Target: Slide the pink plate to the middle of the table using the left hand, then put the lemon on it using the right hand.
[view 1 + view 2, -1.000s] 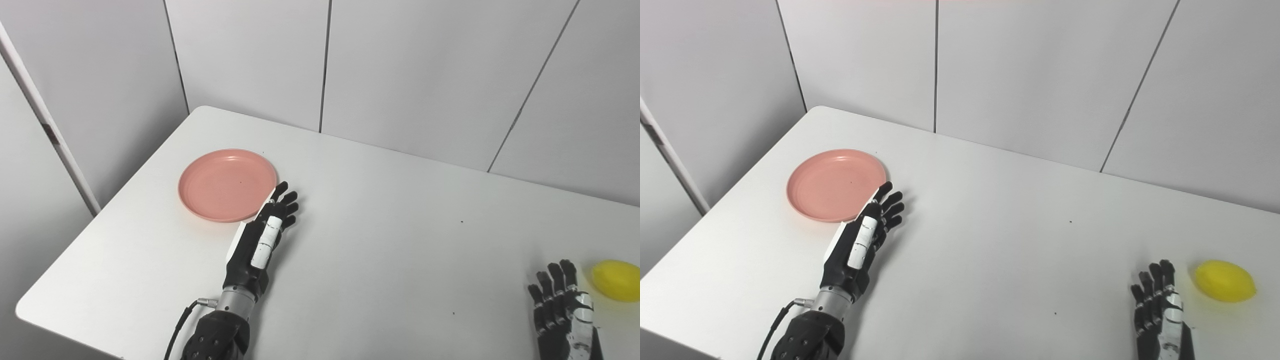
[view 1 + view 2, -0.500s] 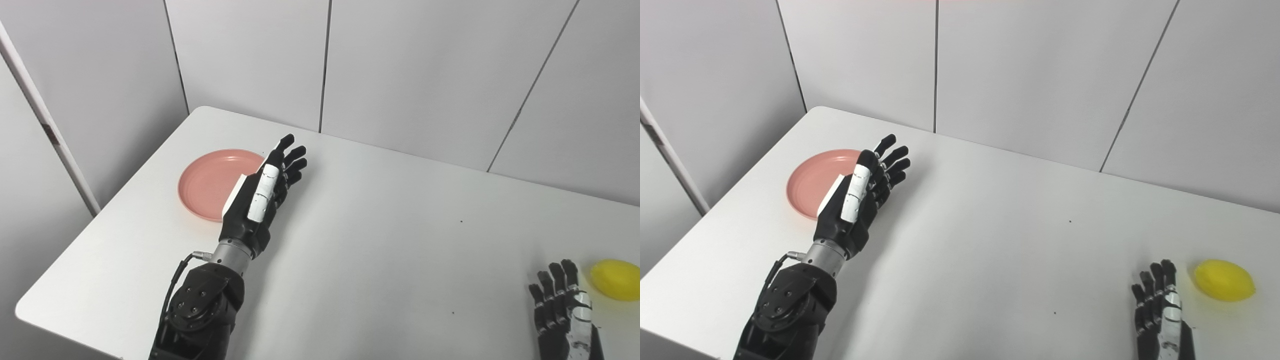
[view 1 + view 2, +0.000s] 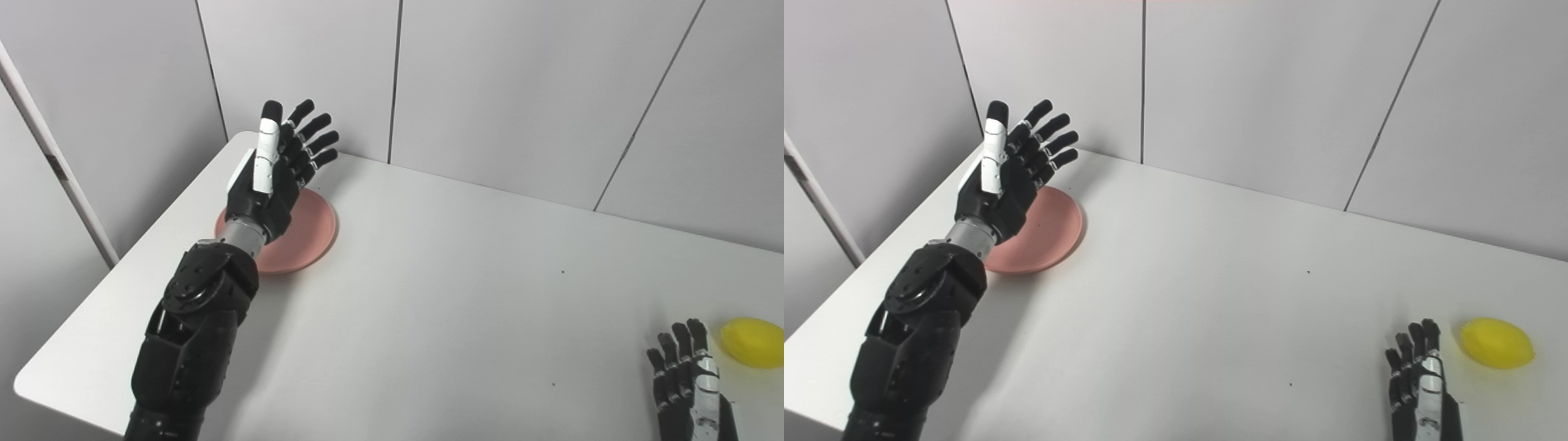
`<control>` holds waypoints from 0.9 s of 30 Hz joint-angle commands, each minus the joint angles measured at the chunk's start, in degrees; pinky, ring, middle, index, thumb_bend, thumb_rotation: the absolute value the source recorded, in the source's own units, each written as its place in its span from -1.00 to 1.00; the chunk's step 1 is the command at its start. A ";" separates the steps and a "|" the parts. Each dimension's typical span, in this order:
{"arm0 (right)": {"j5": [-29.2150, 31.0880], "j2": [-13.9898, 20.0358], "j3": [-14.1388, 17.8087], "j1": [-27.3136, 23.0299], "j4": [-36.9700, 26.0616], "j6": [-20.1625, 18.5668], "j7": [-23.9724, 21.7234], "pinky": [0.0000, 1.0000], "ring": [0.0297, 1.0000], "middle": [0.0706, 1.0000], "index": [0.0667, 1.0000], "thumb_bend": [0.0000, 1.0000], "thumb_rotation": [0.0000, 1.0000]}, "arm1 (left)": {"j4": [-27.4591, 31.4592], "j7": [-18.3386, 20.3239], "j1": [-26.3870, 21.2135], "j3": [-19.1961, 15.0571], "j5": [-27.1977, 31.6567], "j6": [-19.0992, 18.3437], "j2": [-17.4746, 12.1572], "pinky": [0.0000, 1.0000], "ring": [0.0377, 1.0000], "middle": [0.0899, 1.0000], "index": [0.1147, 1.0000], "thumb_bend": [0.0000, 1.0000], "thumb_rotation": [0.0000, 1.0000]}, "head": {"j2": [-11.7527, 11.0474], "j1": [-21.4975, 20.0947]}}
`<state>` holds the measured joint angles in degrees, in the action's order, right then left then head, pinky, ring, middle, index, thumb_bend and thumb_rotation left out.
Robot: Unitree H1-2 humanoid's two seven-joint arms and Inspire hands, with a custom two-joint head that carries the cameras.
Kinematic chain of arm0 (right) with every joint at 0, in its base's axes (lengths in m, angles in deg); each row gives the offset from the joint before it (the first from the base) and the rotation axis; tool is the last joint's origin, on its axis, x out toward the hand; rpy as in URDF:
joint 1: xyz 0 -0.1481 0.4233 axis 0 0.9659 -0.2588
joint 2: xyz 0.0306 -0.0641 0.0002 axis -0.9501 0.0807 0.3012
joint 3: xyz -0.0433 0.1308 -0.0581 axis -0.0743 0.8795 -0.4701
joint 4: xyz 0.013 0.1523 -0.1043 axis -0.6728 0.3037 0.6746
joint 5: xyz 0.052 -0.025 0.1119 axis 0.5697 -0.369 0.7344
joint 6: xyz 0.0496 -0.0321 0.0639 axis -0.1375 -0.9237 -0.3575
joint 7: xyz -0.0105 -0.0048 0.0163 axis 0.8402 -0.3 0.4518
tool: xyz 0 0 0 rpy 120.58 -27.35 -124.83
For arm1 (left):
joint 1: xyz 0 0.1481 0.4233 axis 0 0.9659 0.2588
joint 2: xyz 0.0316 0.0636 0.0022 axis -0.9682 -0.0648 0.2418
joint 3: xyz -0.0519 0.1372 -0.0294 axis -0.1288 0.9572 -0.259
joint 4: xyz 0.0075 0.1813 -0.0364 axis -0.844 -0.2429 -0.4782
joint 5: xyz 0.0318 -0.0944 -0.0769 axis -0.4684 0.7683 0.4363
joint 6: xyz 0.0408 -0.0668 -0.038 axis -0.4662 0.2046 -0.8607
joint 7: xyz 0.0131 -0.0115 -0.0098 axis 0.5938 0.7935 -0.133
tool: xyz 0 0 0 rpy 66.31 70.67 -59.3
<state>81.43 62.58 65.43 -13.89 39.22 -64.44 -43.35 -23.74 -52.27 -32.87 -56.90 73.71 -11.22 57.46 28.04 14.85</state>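
The pink plate (image 3: 312,229) lies on the white table (image 3: 441,294) at the far left, partly hidden behind my left arm. My left hand (image 3: 275,168) is raised well above the plate, fingers spread and open, holding nothing; it also shows in the right eye view (image 3: 1013,165). The yellow lemon (image 3: 1497,343) lies at the right edge of the table. My right hand (image 3: 1418,383) hovers low over the table just left of the lemon, fingers straight and open, not touching it.
Grey wall panels (image 3: 490,92) stand right behind the table's far edge. The table's left edge (image 3: 122,269) runs close past the plate. A white post (image 3: 55,165) leans at the left beyond the table.
My left hand has lifted from low over the table beside the plate and swung up and left above it. The plate, the lemon and the right hand have not moved. The view shifted slightly.
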 commanded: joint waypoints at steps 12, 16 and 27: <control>0.76 -1.57 -0.63 1.67 3.72 1.74 -0.77 1.00 1.00 1.00 1.00 0.22 0.69 | -8.85 6.04 -8.09 -1.45 0.69 0.27 -8.04 0.86 0.81 0.79 0.80 0.99 0.87 | -0.09 -0.27; 0.86 -1.88 -0.38 1.78 3.41 1.35 -0.37 1.00 1.00 1.00 1.00 0.22 0.66 | -13.41 9.85 -9.62 -2.31 0.23 0.64 -10.25 0.94 0.86 0.80 0.81 1.00 0.84 | 0.01 -0.29; 0.94 -1.50 -0.32 1.70 3.65 1.66 -0.84 1.00 1.00 1.00 1.00 0.24 0.63 | -26.61 22.15 -12.99 -5.28 -0.20 3.84 -15.62 0.92 0.85 0.75 0.84 1.00 0.75 | 0.06 -0.21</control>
<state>81.61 62.34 65.65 -13.93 39.26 -64.44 -43.61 -50.62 -31.96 -42.52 -61.25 73.39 -10.15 44.03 28.04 14.68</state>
